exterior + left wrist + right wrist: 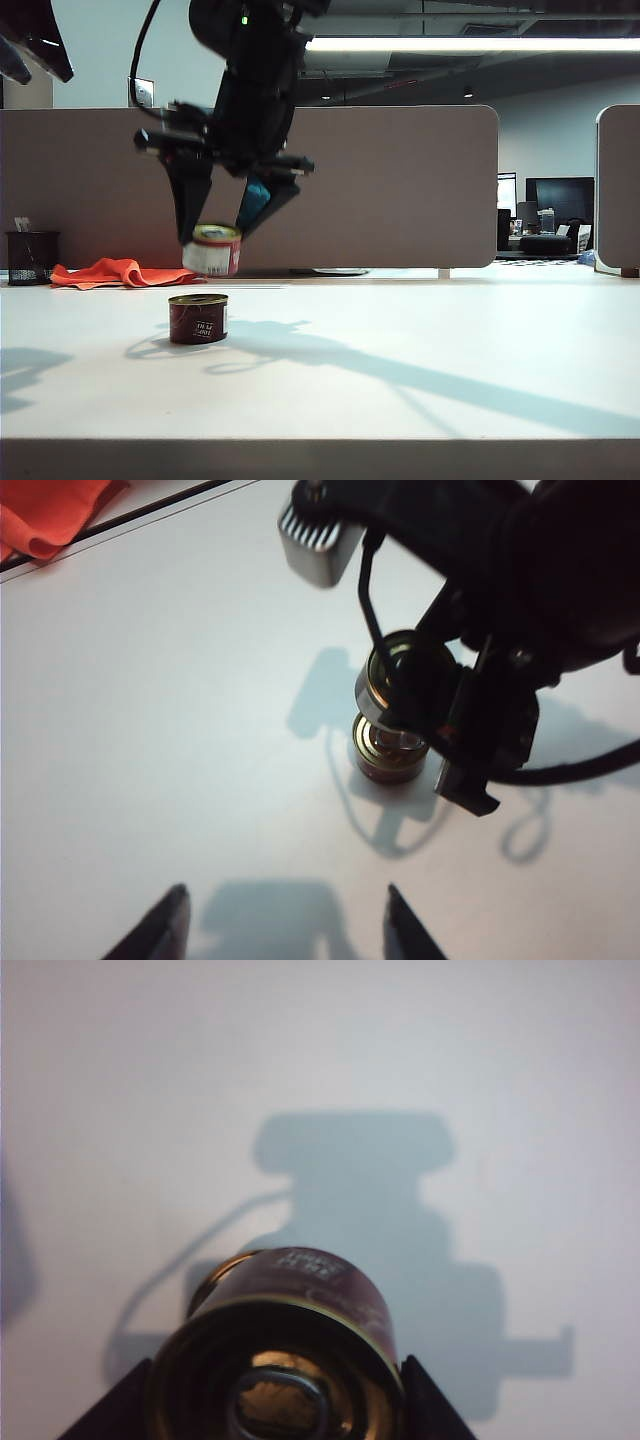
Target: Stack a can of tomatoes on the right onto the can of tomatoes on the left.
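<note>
Centrally, I see the carried can [212,250] gripped by my right gripper [218,232], whose two fingers clamp its side wall; it hangs in the air, tilted slightly, above and a little toward the partition side of the resting can [198,318], the two not touching. My right wrist view shows the carried can [285,1355] from its rim end, pinched between the finger tips, with bare table [320,1060] beyond it. My left wrist view shows both cans nearly in line, the carried can [405,680] over the resting can [385,752], the right arm [520,590] descending from above.

I judge each can to be stiff, fairly heavy for its size and smooth-walled, hence liable to slip if the grip is loose; the side wall across the middle is the sound place to hold, leaving the base free to seat on the lower rim. The rims are narrow, so I judge an off-centre or tilted release could let the upper can slide off; it wants levelling first.

My left gripper [285,925] hangs released, jaws spread wide and empty, over the table near the cans; in the exterior view only a dark part of the left arm [35,40] shows at the upper corner. Farther back lie an orange cloth [115,272] and a black mesh pot [30,258] against the partition [400,180].
</note>
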You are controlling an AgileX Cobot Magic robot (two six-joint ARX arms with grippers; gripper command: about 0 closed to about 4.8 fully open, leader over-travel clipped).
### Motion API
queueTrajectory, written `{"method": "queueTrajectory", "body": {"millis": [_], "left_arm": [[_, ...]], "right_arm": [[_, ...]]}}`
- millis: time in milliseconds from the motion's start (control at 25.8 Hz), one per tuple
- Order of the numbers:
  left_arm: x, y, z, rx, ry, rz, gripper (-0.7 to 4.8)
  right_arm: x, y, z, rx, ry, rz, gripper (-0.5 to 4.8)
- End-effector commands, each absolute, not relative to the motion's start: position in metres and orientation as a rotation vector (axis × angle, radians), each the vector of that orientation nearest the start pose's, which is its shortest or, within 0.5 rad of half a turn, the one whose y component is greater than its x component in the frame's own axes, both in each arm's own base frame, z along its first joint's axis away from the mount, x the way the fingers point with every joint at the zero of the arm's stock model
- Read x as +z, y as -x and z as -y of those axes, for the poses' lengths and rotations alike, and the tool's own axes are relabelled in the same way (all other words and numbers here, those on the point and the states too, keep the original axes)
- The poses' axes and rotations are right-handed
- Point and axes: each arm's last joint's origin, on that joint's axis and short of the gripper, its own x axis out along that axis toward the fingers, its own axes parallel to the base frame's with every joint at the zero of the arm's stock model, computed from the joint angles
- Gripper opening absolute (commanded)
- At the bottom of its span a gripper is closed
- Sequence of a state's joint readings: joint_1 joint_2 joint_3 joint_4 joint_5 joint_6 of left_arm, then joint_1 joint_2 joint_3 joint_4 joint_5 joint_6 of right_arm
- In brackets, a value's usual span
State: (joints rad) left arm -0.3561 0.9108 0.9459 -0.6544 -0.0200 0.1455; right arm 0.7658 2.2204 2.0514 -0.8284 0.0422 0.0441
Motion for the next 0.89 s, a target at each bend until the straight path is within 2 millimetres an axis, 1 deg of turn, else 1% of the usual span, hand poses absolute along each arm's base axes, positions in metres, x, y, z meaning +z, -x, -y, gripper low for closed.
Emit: {"method": "queueTrajectory", "body": {"millis": [39,233,427,698,776,892], "left_arm": [[0.3263,-0.1682,0.0618,-0.367,-0.258,-0.577,2.47],[0.3263,-0.1682,0.0618,-0.367,-0.259,-0.577,2.47],[0.3263,-0.1682,0.0618,-0.367,-0.259,-0.577,2.47],[0.3263,-0.1682,0.0618,-0.367,-0.259,-0.577,2.47],[0.3263,-0.1682,0.0618,-0.367,-0.259,-0.577,2.47],[0.3263,-0.1682,0.0618,-0.367,-0.259,-0.577,2.47]], "right_arm": [[0.2543,-0.3499,-0.3371,0.678,0.325,-0.932,2.60],[0.2532,-0.3501,-0.3377,0.686,0.320,-0.936,2.66],[0.2529,-0.3499,-0.3373,0.697,0.315,-0.944,3.06],[0.2531,-0.3502,-0.3374,0.703,0.307,-0.945,3.07],[0.2531,-0.3502,-0.3374,0.703,0.307,-0.945,3.18],[0.2531,-0.3502,-0.3374,0.703,0.307,-0.945,3.19]]}}
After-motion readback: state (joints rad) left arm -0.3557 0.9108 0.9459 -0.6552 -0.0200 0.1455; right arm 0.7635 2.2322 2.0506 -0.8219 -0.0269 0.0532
